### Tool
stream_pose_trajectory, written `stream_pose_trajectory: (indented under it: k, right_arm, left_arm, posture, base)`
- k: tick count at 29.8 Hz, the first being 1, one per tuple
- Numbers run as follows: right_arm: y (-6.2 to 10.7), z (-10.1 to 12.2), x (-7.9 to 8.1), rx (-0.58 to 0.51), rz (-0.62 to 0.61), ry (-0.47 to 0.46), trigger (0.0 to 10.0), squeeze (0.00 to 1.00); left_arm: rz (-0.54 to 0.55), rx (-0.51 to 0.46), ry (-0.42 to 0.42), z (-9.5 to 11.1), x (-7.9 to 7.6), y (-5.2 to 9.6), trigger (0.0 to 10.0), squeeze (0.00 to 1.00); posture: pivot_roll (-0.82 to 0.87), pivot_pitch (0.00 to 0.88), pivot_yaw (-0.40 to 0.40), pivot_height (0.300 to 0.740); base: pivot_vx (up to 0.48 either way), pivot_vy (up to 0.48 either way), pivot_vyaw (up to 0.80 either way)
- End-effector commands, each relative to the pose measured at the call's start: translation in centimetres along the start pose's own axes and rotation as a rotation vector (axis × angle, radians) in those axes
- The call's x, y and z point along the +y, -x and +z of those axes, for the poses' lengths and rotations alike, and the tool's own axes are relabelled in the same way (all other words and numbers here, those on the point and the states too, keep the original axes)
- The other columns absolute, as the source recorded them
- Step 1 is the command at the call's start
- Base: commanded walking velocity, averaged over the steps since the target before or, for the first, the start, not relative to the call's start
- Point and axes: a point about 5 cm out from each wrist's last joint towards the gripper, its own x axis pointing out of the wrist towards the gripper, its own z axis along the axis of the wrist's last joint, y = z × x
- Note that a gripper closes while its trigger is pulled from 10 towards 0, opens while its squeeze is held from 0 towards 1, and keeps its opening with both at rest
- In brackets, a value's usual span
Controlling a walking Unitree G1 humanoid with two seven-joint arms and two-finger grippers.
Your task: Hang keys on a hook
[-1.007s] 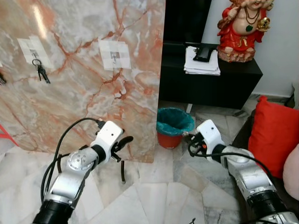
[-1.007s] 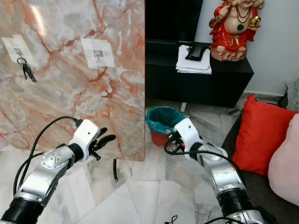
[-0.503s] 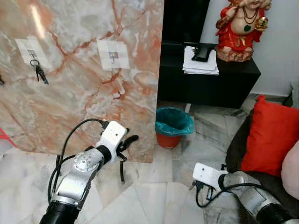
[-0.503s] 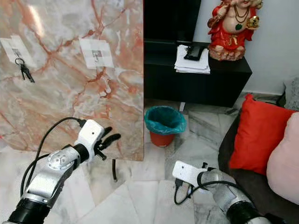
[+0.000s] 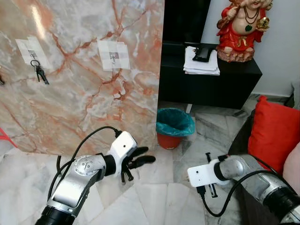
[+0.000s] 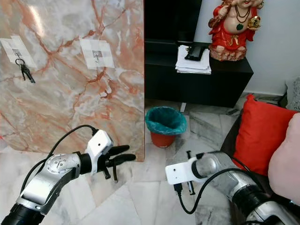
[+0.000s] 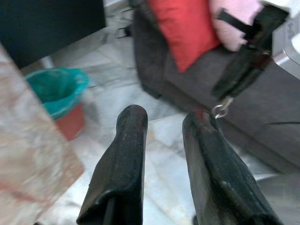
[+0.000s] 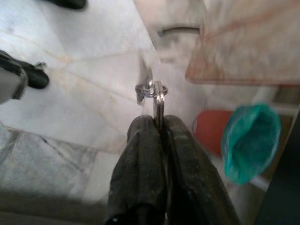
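A marble-patterned panel point(image 5: 84, 70) stands on the pale stone floor point(image 5: 154, 197), with two bunches of keys already on its left and middle hooks and the right hook bare. Low in front of the panel's foot, the left gripper point(image 5: 138, 161) has its two black fingers parted, grasping nothing. Further right, past the teal-lined bin point(image 5: 174, 126), the right gripper point(image 8: 157, 124) is clamped on a key ring point(image 8: 151, 89), near the red cushion point(image 5: 276, 136).

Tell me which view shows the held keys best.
The right wrist view: the keys and ring stick out of the shut right pincer, close up. The left wrist view catches only a small blurred ring; in the eye views they are too small to make out.
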Motion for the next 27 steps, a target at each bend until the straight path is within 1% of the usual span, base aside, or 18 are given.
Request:
stream_pose_trajectory:
  k: [1, 2, 3, 4, 5, 7, 8, 13, 15, 16, 17, 18, 22, 24, 26, 27]
  right_arm:
    - [0.8, 1.2, -0.7, -0.040, 0.024, 0.070, 0.0, 0.00]
    - [1.0, 1.5, -0.9, -0.050, 0.029, 0.086, 0.0, 0.00]
    - [1.4, 2.6, -1.4, -0.087, 0.045, 0.124, 0.0, 0.00]
    - [1.4, 2.6, -1.4, -0.087, 0.045, 0.124, 0.0, 0.00]
    - [1.7, 3.4, -1.7, -0.117, 0.052, 0.148, 0.0, 0.00]
    - [1.8, 4.1, -2.1, -0.144, 0.059, 0.169, 0.0, 0.00]
    - [1.9, 4.8, -2.5, -0.163, 0.060, 0.200, 0.0, 0.00]
    - [2.1, 5.9, -3.2, -0.182, 0.044, 0.245, 0.0, 0.00]
    - [2.4, 6.3, -3.9, -0.154, 0.016, 0.304, 0.0, 0.00]
    - [2.4, 6.3, -3.9, -0.154, 0.016, 0.304, 0.0, 0.00]
    - [2.6, 6.2, -4.4, -0.110, -0.017, 0.354, 0.0, 0.00]
    - [2.7, 6.3, -4.8, -0.095, -0.046, 0.387, 0.0, 0.00]
    - [2.8, 6.6, -5.3, -0.101, -0.079, 0.392, 0.0, 0.00]
    - [2.8, 7.1, -6.0, -0.115, -0.151, 0.411, 0.0, 0.00]
    - [2.8, 7.6, -6.4, -0.127, -0.205, 0.457, 0.0, 0.00]
    - [2.8, 7.6, -6.4, -0.127, -0.205, 0.457, 0.0, 0.00]
  left_arm:
    - [-0.059, 0.005, -0.016, 0.7, -0.3, 0.0, 10.0, 0.00]
    - [-0.073, 0.007, -0.017, 0.8, -0.3, 0.0, 10.0, 0.00]
    - [-0.104, 0.021, -0.031, 1.1, -0.3, 0.0, 10.0, 0.00]
    - [-0.104, 0.021, -0.031, 1.1, -0.3, 0.0, 10.0, 0.00]
    - [-0.115, 0.026, -0.041, 1.3, -0.2, -0.1, 10.0, 0.00]
    - [-0.122, 0.026, -0.047, 1.5, 0.0, -0.1, 10.0, 0.00]
    - [-0.145, 0.027, -0.053, 1.8, -0.1, -0.1, 10.0, 0.00]
    - [-0.180, 0.031, -0.052, 2.0, -0.4, -0.3, 10.0, 0.00]
    - [-0.201, 0.031, -0.034, 1.8, -0.7, -0.4, 10.0, 0.00]
    - [-0.201, 0.031, -0.034, 1.8, -0.7, -0.4, 10.0, 0.00]
    - [-0.201, 0.032, -0.032, 1.8, -0.7, -0.4, 10.0, 0.00]
    - [-0.207, 0.034, -0.028, 1.7, -0.8, -0.4, 10.0, 0.00]
    - [-0.209, 0.034, -0.026, 1.7, -0.8, -0.4, 10.0, 0.00]
    - [-0.207, 0.033, -0.022, 1.8, -0.8, -0.3, 10.0, 0.00]
    - [-0.195, 0.031, -0.019, 1.8, -0.8, -0.3, 10.0, 0.00]
    - [-0.195, 0.031, -0.019, 1.8, -0.8, -0.3, 10.0, 0.00]
  posture:
    - [0.03, 0.049, -0.050, 0.740]
    - [0.03, 0.049, -0.050, 0.740]
    - [0.03, 0.053, -0.049, 0.740]
    - [0.03, 0.053, -0.049, 0.740]
    - [0.03, 0.055, -0.048, 0.740]
    - [0.02, 0.058, -0.044, 0.740]
    - [0.02, 0.058, -0.044, 0.740]
    - [0.03, 0.066, -0.042, 0.740]
    - [0.03, 0.068, -0.041, 0.740]
    - [0.03, 0.068, -0.041, 0.740]
    - [0.02, 0.070, -0.040, 0.740]
    - [0.02, 0.072, -0.040, 0.740]
    - [0.02, 0.072, -0.041, 0.740]
    - [0.03, 0.073, -0.041, 0.740]
    - [0.03, 0.073, -0.041, 0.740]
    - [0.03, 0.073, -0.041, 0.740]
  base:
    - [0.000, 0.000, 0.00]
    - [0.000, 0.000, 0.00]
    - [0.000, 0.000, 0.00]
    - [0.000, 0.000, 0.00]
    - [0.000, 0.000, 0.00]
    - [0.000, 0.000, 0.00]
    - [0.000, 0.000, 0.00]
    - [0.000, 0.000, 0.00]
    - [0.000, 0.000, 0.00]
    - [0.000, 0.000, 0.00]
    - [0.000, 0.000, 0.00]
    - [0.000, 0.000, 0.00]
    - [0.000, 0.000, 0.00]
    - [0.000, 0.000, 0.00]
    - [0.000, 0.000, 0.00]
    - [0.000, 0.000, 0.00]
